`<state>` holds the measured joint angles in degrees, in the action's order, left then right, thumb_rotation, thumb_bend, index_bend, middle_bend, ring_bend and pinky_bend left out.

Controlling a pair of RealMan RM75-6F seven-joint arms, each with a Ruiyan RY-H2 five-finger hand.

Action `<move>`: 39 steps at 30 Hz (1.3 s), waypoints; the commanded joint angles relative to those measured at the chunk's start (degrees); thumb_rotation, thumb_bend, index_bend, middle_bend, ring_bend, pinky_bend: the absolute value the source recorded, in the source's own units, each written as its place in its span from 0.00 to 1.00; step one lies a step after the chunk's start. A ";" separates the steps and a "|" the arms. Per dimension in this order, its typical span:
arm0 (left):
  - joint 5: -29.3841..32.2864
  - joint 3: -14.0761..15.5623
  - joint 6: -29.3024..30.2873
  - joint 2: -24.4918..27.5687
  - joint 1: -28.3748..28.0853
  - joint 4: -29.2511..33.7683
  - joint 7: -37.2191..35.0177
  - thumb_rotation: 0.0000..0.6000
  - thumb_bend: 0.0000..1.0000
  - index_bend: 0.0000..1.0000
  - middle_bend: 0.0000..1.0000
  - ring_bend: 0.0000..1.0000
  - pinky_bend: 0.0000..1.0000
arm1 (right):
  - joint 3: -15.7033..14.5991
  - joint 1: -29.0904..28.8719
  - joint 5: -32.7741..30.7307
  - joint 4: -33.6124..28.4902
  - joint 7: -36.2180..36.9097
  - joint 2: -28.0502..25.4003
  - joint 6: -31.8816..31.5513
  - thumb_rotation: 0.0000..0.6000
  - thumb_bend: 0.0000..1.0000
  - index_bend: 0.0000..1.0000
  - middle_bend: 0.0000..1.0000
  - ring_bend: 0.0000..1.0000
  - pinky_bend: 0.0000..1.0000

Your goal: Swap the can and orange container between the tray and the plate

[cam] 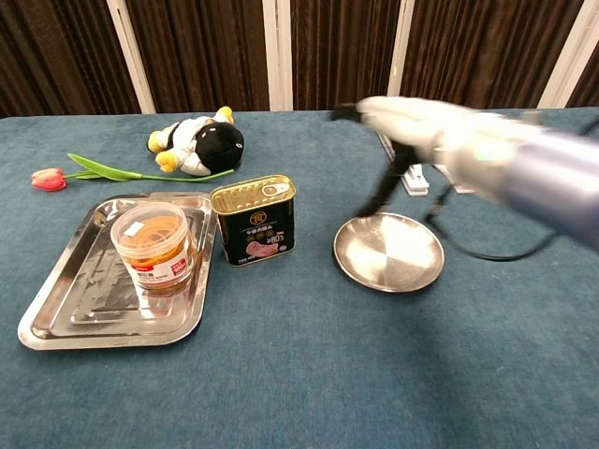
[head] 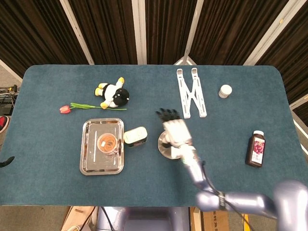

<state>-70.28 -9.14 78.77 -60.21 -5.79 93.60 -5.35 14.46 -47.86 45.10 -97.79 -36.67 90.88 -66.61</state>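
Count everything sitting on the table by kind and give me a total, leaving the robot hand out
Food containers: 2, the can and orange container
Metal dishes: 2, tray and plate
Bottles and jars: 2, juice bottle and white jar
Plush toy: 1
Tulip: 1
White stand: 1
Total: 9

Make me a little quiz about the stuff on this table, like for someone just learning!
1. True or false: the can stands on the plate.
2. What sits inside the tray? A) orange container B) bottle C) tulip
3. Fill in: the right hand holds ____.

Key: 1. False, the can stands on the table between the tray and the plate. 2. A, the orange container. 3. Nothing; it hovers over the plate with its fingers spread.
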 commanded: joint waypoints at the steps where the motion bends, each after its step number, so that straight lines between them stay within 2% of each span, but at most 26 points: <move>1: -3.52 1.06 -0.51 0.05 -0.48 -0.56 -2.82 1.00 0.14 0.14 0.00 0.00 0.10 | -12.08 12.96 8.18 -9.20 4.69 -12.73 -8.54 1.00 0.08 0.00 0.00 0.00 0.00; 3: -4.92 1.39 -0.95 -0.21 -0.90 -1.16 -4.12 1.00 0.12 0.13 0.00 0.00 0.10 | -16.63 17.53 12.89 -9.04 9.72 -15.97 -10.24 1.00 0.08 0.00 0.00 0.00 0.00; 5: -5.67 1.64 -1.54 -0.66 -1.41 -1.80 -4.30 1.00 0.11 0.13 0.00 0.00 0.10 | -19.84 21.14 17.17 -7.06 14.43 -17.84 -11.78 1.00 0.08 0.00 0.00 0.00 0.00; 9: -6.82 2.38 -3.63 -1.67 -2.80 -2.49 -3.58 1.00 0.10 0.12 0.00 0.00 0.10 | -23.29 27.14 23.78 -1.40 21.41 -18.92 -16.91 1.00 0.08 0.00 0.00 0.00 0.00; 12: -8.13 3.15 -6.02 -2.57 -4.21 -2.92 -4.61 1.00 0.10 0.12 0.00 0.00 0.10 | -23.98 30.70 28.84 4.32 26.88 -18.39 -20.69 1.00 0.08 0.00 0.00 0.00 0.00; 17: -7.97 3.44 -8.32 -4.72 -5.95 -4.21 -2.72 1.00 0.09 0.12 0.00 0.00 0.10 | -22.77 32.65 32.22 8.28 31.17 -18.67 -22.48 1.00 0.08 0.00 0.00 0.00 0.00; 24: -7.51 0.88 -12.49 -9.12 -12.15 -2.88 4.48 1.00 0.06 0.11 0.00 0.00 0.10 | -20.72 34.35 33.38 8.87 34.65 -19.67 -22.28 1.00 0.08 0.00 0.00 0.00 0.00; 30: -2.74 -1.19 -20.57 -13.40 -19.45 -0.40 12.75 1.00 0.06 0.11 0.00 0.00 0.10 | -19.50 34.98 33.78 9.60 33.97 -19.57 -20.45 1.00 0.08 0.00 0.00 0.00 0.00; 34: 1.22 -1.24 -24.55 -18.12 -23.20 -0.61 17.59 1.00 0.06 0.11 0.00 0.00 0.10 | -18.79 35.40 34.03 9.67 33.20 -19.38 -19.52 1.00 0.08 0.00 0.00 0.00 0.00; 39: 5.56 -1.36 -26.61 -22.84 -26.16 -2.99 21.04 1.00 0.05 0.11 0.00 0.00 0.10 | -17.81 35.98 34.14 9.62 32.60 -19.37 -18.79 1.00 0.08 0.00 0.00 0.00 0.00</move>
<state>-66.66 -10.43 53.58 -81.00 -30.25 91.55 13.93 -3.43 -11.94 79.23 -88.16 -4.04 71.53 -85.48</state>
